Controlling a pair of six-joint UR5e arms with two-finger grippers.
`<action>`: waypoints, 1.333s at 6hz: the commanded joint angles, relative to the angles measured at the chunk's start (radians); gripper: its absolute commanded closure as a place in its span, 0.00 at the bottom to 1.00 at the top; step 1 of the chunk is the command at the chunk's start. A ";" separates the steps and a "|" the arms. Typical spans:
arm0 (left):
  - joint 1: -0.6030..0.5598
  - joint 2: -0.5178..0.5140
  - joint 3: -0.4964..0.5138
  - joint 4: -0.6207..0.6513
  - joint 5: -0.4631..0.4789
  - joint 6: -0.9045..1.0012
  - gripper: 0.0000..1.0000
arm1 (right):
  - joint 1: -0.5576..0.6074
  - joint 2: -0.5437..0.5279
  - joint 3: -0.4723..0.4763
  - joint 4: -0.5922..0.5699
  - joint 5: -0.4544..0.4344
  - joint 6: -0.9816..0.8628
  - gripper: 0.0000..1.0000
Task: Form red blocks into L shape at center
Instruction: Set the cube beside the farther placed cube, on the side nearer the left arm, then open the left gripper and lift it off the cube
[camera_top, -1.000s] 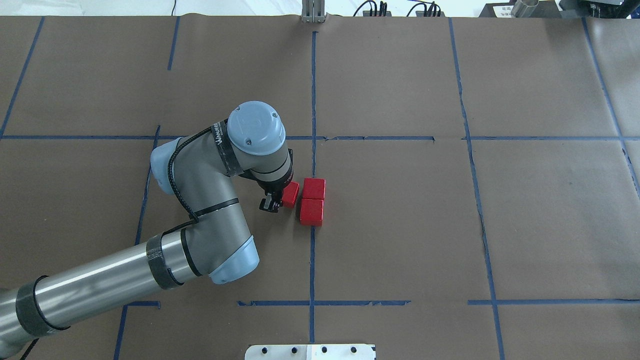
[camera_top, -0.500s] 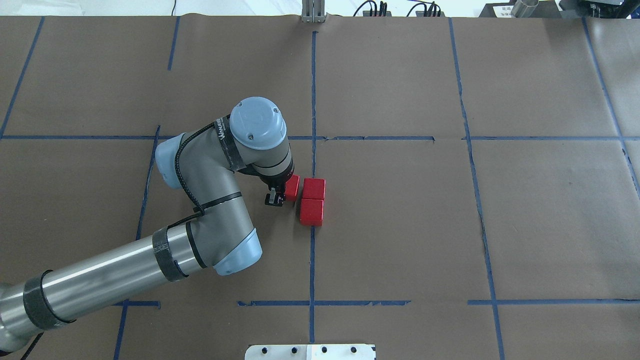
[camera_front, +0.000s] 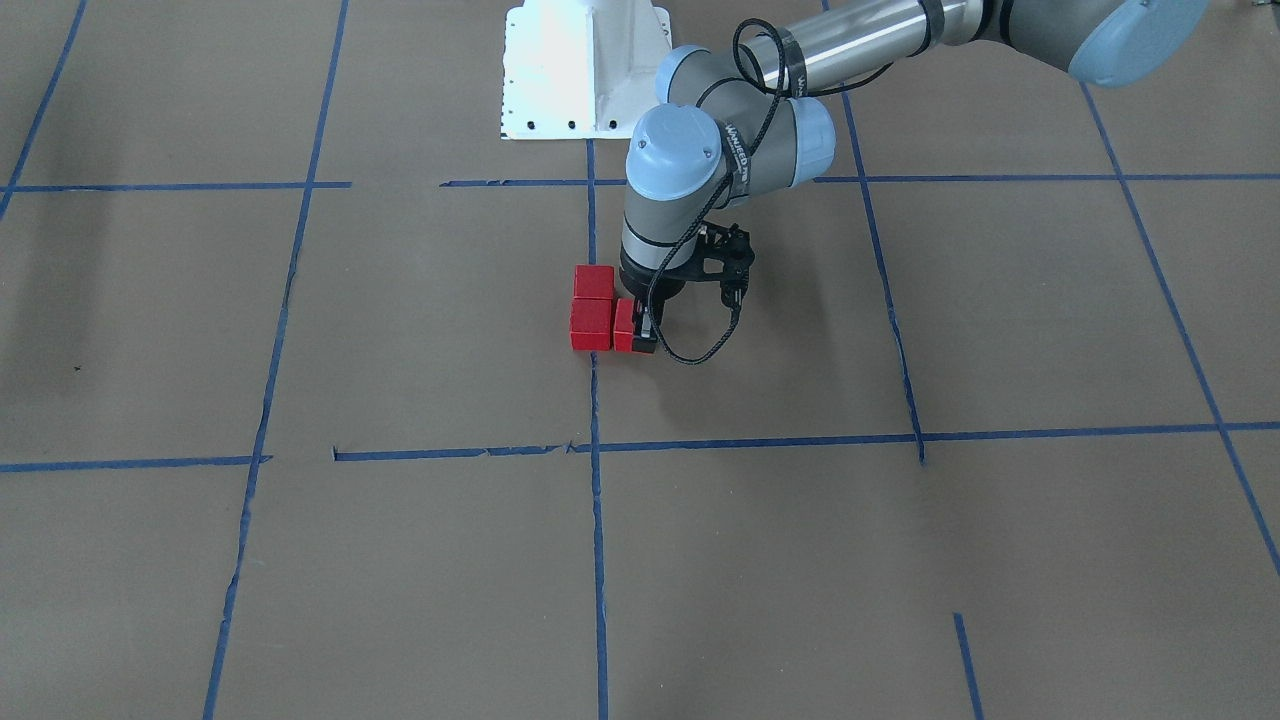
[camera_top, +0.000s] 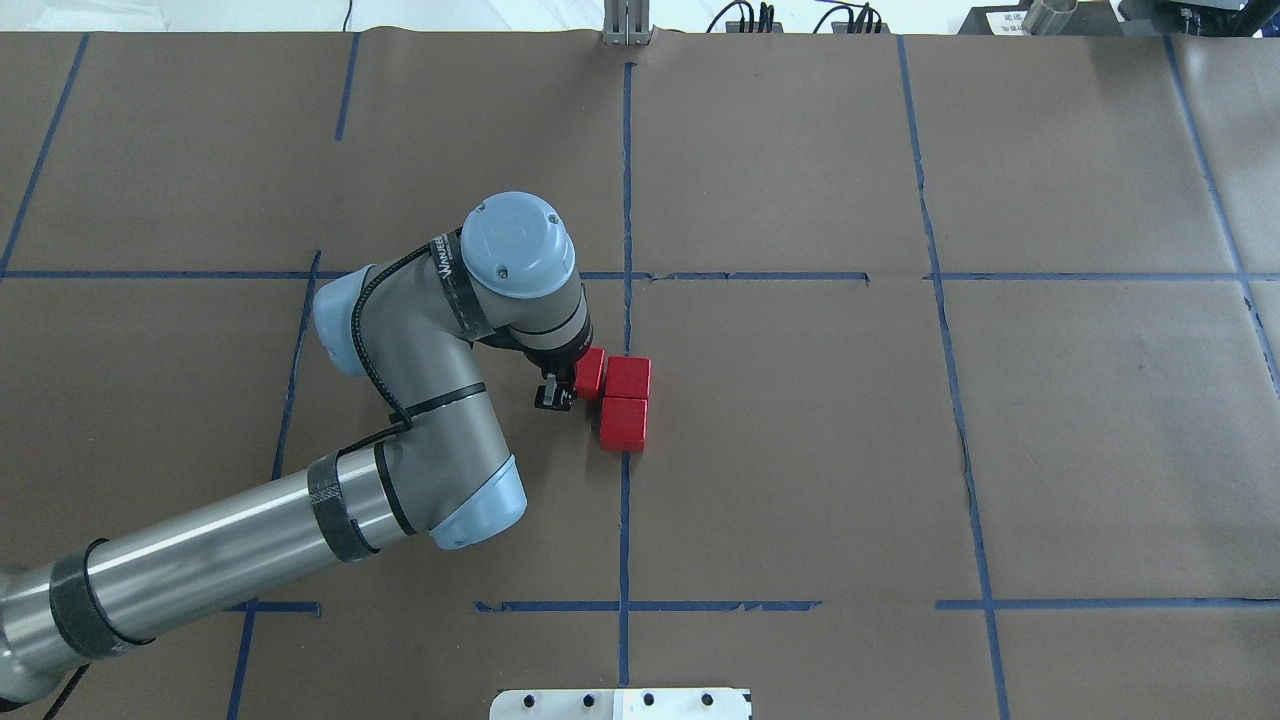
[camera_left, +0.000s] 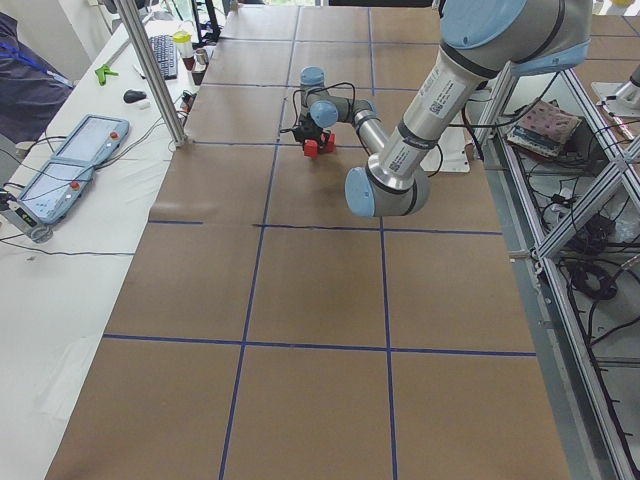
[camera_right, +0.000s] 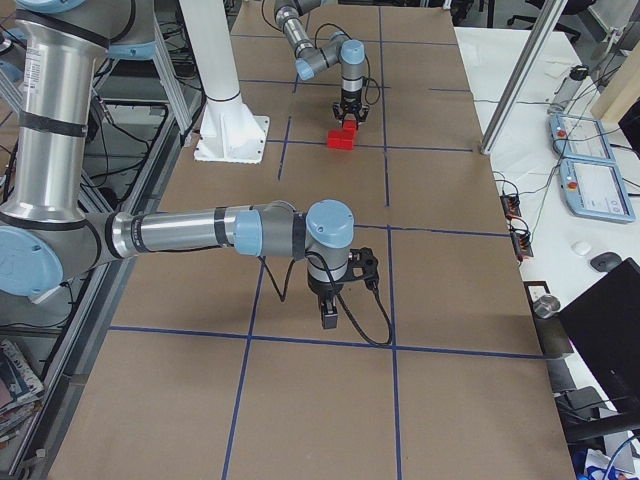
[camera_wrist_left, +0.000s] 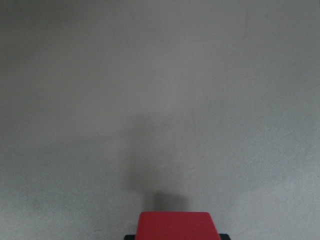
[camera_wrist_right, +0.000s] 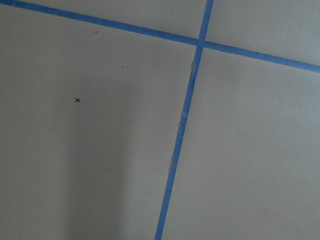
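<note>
The red blocks (camera_top: 626, 400) sit at the middle of the tabletop (camera_top: 800, 470), on and just left of the long blue tape line (camera_top: 624, 520) that runs away from my white base plate (camera_top: 620, 703). The nearest block (camera_top: 625, 424) lies flat on that line. Just beyond it, edge to edge with it, lies the second block (camera_top: 629, 377), so the two make a short column along the tape. The third block (camera_top: 590, 371) is at the left of the second one, close against its side; I cannot tell whether the faces quite meet. It is low at the brown paper, level with its neighbour in the front-facing view.

My left tool (camera_top: 580, 380) is clenched on this third block: one black finger (camera_top: 553, 397) shows at its near left side, the other is hidden under my wrist. My left wrist camera sees the block's red top at the bottom edge, with bare paper and a shadow ahead of it.

My right tool (camera_right: 329, 318) hangs low over the paper well off to the right, near a crossing of tape lines; I cannot tell whether it is released or clenched.

At the far edge stands a metal post (camera_top: 626, 25).
</note>
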 joint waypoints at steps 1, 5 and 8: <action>0.007 0.000 0.000 -0.007 -0.001 0.092 0.01 | 0.000 0.000 0.001 0.000 0.000 0.000 0.00; -0.089 0.004 -0.053 0.002 -0.179 0.115 0.00 | 0.000 0.000 0.001 0.000 0.000 0.003 0.00; -0.128 0.151 -0.272 0.106 -0.204 0.564 0.00 | 0.000 0.000 0.001 0.000 0.002 0.005 0.00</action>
